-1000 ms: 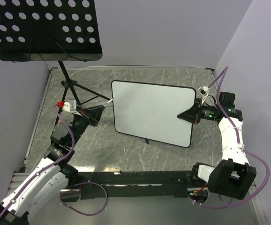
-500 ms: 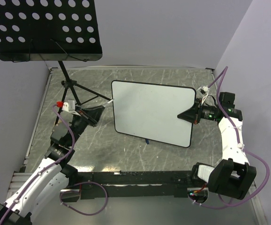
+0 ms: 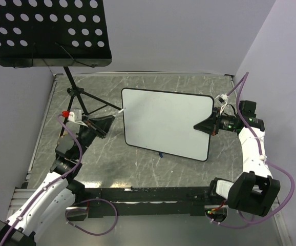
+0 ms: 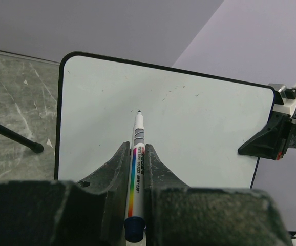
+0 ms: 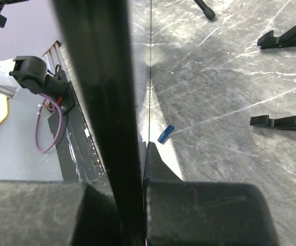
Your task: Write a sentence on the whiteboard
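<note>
The whiteboard (image 3: pixel 166 123) stands tilted above the table, its white face blank with no sentence showing. My right gripper (image 3: pixel 205 126) is shut on its right edge. In the right wrist view the board's black frame (image 5: pixel 99 77) runs edge-on between the jaws of that gripper (image 5: pixel 144 151). My left gripper (image 3: pixel 108 123) is shut on a white marker (image 4: pixel 136 159) with a rainbow stripe. The marker points at the board (image 4: pixel 189 118), with its tip near the upper left of the face. I cannot tell if it touches.
A black perforated music-stand tray (image 3: pixel 45 31) hangs over the back left, and its tripod legs (image 3: pixel 79 97) reach the table beside my left arm. A blue cap (image 3: pixel 160 153) lies under the board's lower edge. Two black foot pieces (image 5: pixel 283 37) lie on the grey table.
</note>
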`<control>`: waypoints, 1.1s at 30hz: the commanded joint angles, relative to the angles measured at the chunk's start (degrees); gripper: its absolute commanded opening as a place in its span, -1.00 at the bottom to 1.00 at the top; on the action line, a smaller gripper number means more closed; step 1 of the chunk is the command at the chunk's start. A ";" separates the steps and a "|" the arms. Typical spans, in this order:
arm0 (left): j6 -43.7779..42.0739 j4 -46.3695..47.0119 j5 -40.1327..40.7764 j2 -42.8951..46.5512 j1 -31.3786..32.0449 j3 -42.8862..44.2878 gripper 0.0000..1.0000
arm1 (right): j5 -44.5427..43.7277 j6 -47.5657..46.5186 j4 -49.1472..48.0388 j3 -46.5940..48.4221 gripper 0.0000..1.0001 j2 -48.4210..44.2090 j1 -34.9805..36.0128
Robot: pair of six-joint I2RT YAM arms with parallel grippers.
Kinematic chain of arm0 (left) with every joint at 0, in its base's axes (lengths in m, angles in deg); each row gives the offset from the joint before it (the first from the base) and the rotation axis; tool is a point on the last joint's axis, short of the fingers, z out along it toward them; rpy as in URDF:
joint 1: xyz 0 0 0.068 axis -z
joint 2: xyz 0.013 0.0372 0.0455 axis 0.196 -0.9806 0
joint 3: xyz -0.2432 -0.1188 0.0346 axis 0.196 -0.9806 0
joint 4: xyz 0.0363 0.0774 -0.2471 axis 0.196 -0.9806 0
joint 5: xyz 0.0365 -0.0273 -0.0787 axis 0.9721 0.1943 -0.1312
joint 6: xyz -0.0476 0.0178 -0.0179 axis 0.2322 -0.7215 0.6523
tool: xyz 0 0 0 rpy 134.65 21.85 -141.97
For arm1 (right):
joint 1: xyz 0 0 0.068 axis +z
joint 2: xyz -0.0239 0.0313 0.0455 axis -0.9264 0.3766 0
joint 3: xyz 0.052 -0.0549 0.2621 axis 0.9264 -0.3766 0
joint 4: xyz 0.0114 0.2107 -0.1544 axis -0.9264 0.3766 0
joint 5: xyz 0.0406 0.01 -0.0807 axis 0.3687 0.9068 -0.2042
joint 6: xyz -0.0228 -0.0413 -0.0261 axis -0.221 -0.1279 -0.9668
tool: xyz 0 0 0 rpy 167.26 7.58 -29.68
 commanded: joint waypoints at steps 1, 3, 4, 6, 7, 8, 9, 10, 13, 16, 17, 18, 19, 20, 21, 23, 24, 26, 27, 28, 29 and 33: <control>1.18 4.18 -1.50 0.12 -0.37 -0.73 -0.98 | 13.53 -1.14 -0.77 3.36 -1.00 -0.56 0.12; 1.26 4.09 -1.50 0.38 -0.37 -0.81 -0.99 | 13.53 -1.14 -0.86 3.45 -1.00 -0.65 0.21; 1.35 4.00 -1.50 0.55 -0.37 -0.99 -0.98 | 13.45 -1.14 -0.77 3.45 -1.00 -0.56 0.21; 1.44 4.00 -1.41 0.64 -0.37 -1.16 -0.98 | 13.45 -1.32 -0.59 3.45 -1.00 -0.47 0.21; 1.61 4.26 -1.50 0.73 -0.45 -1.34 -0.98 | 13.53 -1.32 -0.59 3.54 -1.00 -0.39 0.21; 1.70 4.35 -1.58 0.64 -0.37 -1.34 -0.98 | 13.53 -1.49 -0.42 3.54 -1.00 -0.39 0.21; 1.79 4.53 -1.76 0.56 -0.37 -1.43 -0.98 | 13.45 -1.49 -0.42 3.54 -1.00 -0.47 0.21; 2.05 4.96 -1.94 0.29 -0.37 -1.52 -0.98 | 13.45 -1.41 -0.42 3.54 -1.00 -0.39 0.21; 2.40 5.76 -2.81 -0.32 -0.37 -1.43 -0.98 | 13.53 -1.49 -0.42 3.45 -1.00 -0.47 0.21; 2.58 6.55 -3.78 -1.11 -0.37 -1.34 -0.98 | 13.45 -1.41 -0.59 3.45 -1.00 -0.39 0.21; 2.41 6.55 -3.78 -1.29 -0.37 -1.25 -0.98 | 13.45 -1.41 -0.51 3.45 -1.00 -0.47 0.21; 2.32 6.55 -3.96 -1.38 -0.37 -1.17 -0.98 | 13.53 -1.41 -0.59 3.45 -1.00 -0.47 0.21; 2.23 6.46 -4.05 -1.38 -0.37 -0.90 -0.98 | 13.53 -1.32 -0.59 3.45 -1.00 -0.39 0.21; 2.14 6.38 -4.13 -1.38 -0.37 -0.73 -0.98 | 13.53 -1.32 -0.68 3.45 -1.00 -0.39 0.12; 2.06 6.20 -4.22 -1.38 -0.37 -0.64 -0.98 | 13.62 -1.41 -0.68 3.45 -1.00 -0.39 0.21; 1.97 5.94 -4.31 -1.29 -0.28 -0.29 -0.98 | 13.62 -1.41 -0.59 3.45 -1.00 -0.39 0.21; 1.97 5.85 -4.40 -1.29 -0.28 -0.20 -0.98 | 13.62 -1.41 -0.51 3.45 -1.00 -0.30 0.21; 1.88 5.67 -4.48 -1.38 -0.28 -0.20 -0.98 | 13.71 -1.41 -0.51 3.45 -1.00 -0.21 0.30; 1.97 5.50 -4.40 -1.20 -0.19 -0.29 -0.98 | 13.62 -1.41 -0.51 3.45 -1.00 -0.30 0.21; 2.05 5.41 -4.40 -1.03 -0.10 -0.63 -0.98 | 13.71 -1.49 -0.51 3.45 -1.00 -0.39 0.21; 2.14 5.41 -4.14 -1.03 -0.10 -0.72 -0.98 | 13.62 -1.32 -0.59 3.45 -1.00 -0.39 0.21; 1.53 4.18 -3.26 -0.15 0.60 -0.73 -0.98 | 13.71 -1.14 -0.77 3.36 -1.00 -0.47 0.21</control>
